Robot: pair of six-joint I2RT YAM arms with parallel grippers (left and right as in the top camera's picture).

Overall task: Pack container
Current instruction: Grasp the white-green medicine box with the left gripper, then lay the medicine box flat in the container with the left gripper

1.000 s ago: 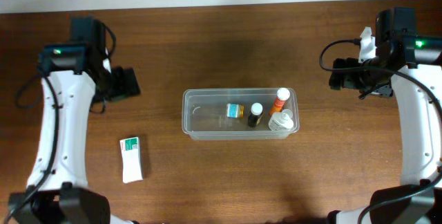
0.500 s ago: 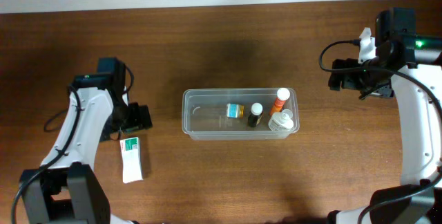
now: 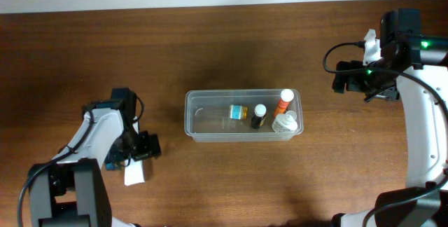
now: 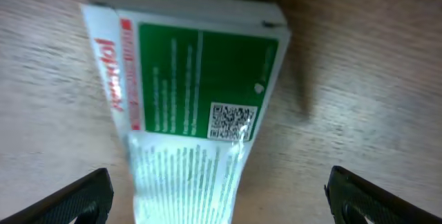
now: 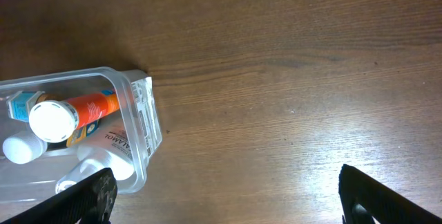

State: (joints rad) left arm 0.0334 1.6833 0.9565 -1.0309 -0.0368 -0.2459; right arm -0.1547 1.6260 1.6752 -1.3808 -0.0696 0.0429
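Straddling the green-and-white carton [image 4: 200, 86], the left tool [image 3: 145, 146] stood spread, gripping nothing.
The carton lay flat on the tabletop [image 3: 210, 185] directly beneath it, long axis roughly square to the closing line and well left of the container [image 3: 206, 122]. The right tool [image 3: 341, 78], likewise spread and empty, stood beyond the container's far end.

A green-and-white carton [image 4: 190, 106] lies flat on the brown wooden table [image 3: 224, 45]; its QR code faces up.
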